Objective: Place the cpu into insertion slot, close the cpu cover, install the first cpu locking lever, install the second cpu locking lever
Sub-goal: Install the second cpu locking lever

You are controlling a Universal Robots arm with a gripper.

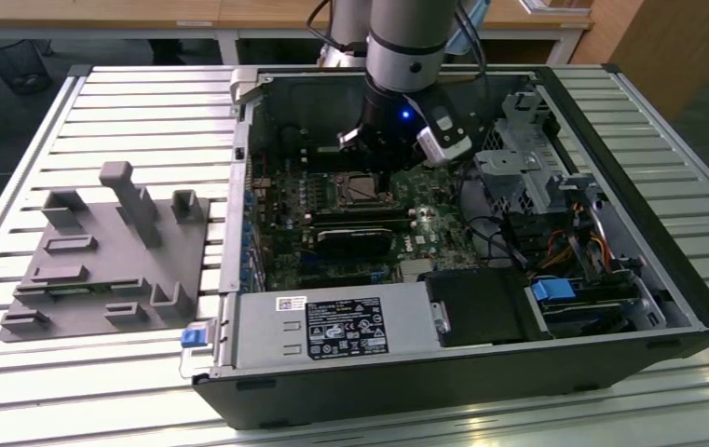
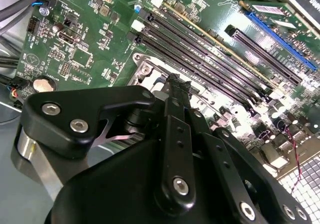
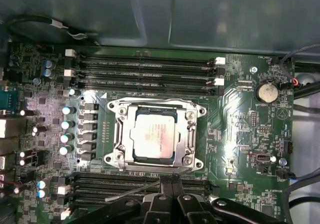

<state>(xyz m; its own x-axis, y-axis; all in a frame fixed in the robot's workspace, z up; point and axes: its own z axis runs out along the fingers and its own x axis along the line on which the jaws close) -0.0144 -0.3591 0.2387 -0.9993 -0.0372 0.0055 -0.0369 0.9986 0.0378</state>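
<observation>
- My pincer (image 3: pixel 170 199) sits at the bottom middle of the first wrist view, its black fingers drawn close together with nothing visibly between them; the tips hang just at the near edge of the socket.
- The cpu (image 3: pixel 154 135), a flat square with a pale silvery-beige top, lies in the insertion slot (image 3: pixel 156 161) at the centre of that frame, so I judge the placing step done.
- The cpu cover (image 3: pixel 191 136), a thin bright metal frame with a square cut-out, appears to lie flat around the chip, screws at its corners; I judge the closing step done or nearly so.
- A thin wire lever (image 3: pixel 134 193) slants from lower left toward my fingertips, so I take the first locking lever as the step in hand. It calls for a firm, steady push on a springy, slippery rod.
- The green circuit board (image 3: pixel 240 134) is glossy, with long black ribbed slots (image 3: pixel 145 74) above.
- In the exterior view the arm (image 1: pixel 402 56) reaches into the open metal computer case (image 1: pixel 652 279), upper middle of the frame.
</observation>
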